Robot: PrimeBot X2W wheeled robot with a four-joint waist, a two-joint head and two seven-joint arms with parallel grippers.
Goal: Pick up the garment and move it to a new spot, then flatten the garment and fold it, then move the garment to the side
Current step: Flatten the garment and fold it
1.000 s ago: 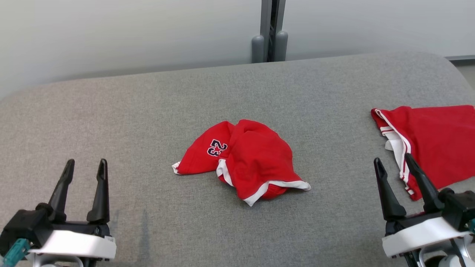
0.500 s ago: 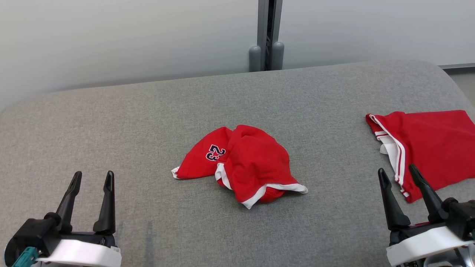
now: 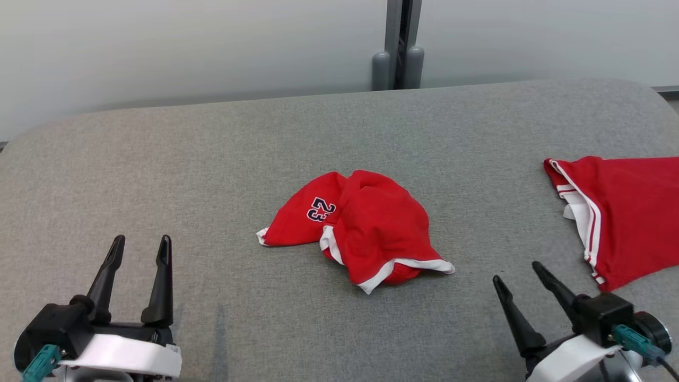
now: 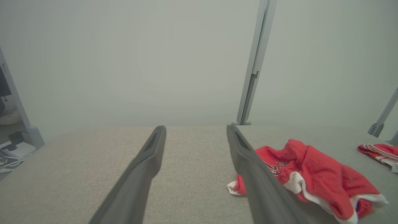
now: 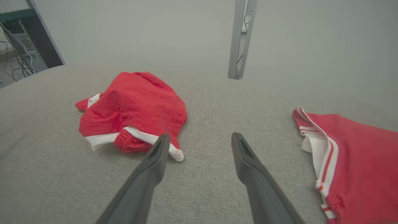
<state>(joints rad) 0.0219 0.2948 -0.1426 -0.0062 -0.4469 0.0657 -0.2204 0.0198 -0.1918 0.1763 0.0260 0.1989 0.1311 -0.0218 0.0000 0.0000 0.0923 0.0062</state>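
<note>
At 8 o'clock of the head view, the left gripper (image 3: 142, 240) is seen above the grey padded surface (image 3: 212, 159), its two dark fingers held apart with nothing between them. Toward the centre, the garment (image 3: 366, 228), red with white trim and a dark "23", is found crumpled in a heap on the surface, touched by neither gripper. From the left gripper it is placed at about 2 o'clock, well apart. At 12 o'clock a grey post (image 3: 398, 48) is set against the pale wall (image 3: 185, 48) behind the surface. At 5 o'clock the right gripper (image 3: 517, 271) is seen, fingers spread and empty, tips pointed toward 11 o'clock. The heap is placed at its 10 o'clock, near but apart. At 3 o'clock a second red garment (image 3: 631, 212) with white stripes is laid flat, cut off by the frame edge.
</note>
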